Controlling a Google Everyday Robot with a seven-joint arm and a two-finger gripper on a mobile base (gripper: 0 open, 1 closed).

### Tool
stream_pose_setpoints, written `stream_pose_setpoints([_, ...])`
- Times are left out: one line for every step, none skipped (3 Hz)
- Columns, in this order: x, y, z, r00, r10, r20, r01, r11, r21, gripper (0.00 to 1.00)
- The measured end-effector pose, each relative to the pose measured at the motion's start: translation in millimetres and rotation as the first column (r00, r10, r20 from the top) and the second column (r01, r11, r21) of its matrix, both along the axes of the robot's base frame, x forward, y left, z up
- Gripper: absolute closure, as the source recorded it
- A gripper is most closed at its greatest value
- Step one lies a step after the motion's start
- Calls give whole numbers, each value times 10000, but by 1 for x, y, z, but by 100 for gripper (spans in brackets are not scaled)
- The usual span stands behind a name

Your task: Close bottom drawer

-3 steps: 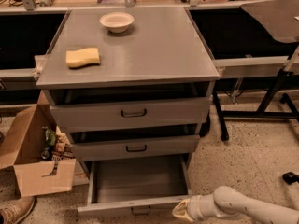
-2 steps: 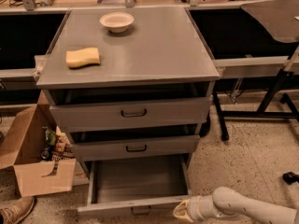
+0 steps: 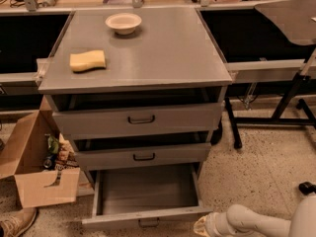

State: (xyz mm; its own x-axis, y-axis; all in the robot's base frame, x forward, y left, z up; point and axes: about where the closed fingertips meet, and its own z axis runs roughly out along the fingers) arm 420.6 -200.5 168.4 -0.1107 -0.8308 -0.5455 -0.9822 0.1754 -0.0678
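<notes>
The bottom drawer (image 3: 148, 217) is the lowest of three in the grey cabinet. It stands pulled far out and its inside is empty. Its slim front panel has a small dark pull handle (image 3: 148, 224) near the frame's bottom edge. My gripper (image 3: 203, 226) is at the bottom right, at the right end of the drawer's front panel, on a white arm (image 3: 256, 222) that comes in from the right. It appears to touch or nearly touch the panel's corner.
The two upper drawers (image 3: 140, 118) stand slightly out. A yellow sponge (image 3: 87, 60) and a white bowl (image 3: 123, 22) sit on the cabinet top. An open cardboard box (image 3: 42, 174) with items stands on the floor to the left. A table leg (image 3: 286, 100) stands to the right.
The gripper and arm have shifted slightly to the right and lower. The drawer has not visibly moved.
</notes>
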Motion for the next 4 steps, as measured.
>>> stream_pose_setpoints([8, -7, -15, 9990, 296, 328, -286, 9991, -309, 100])
stream_pose_setpoints([25, 8, -21, 9926, 912, 807, -887, 9955, -333, 100])
stream_pose_setpoints([35, 15, -24, 9882, 1102, 1064, -1076, 9937, -304, 100])
stream_pose_setpoints([35, 15, -24, 9882, 1103, 1065, -1076, 9937, -304, 81])
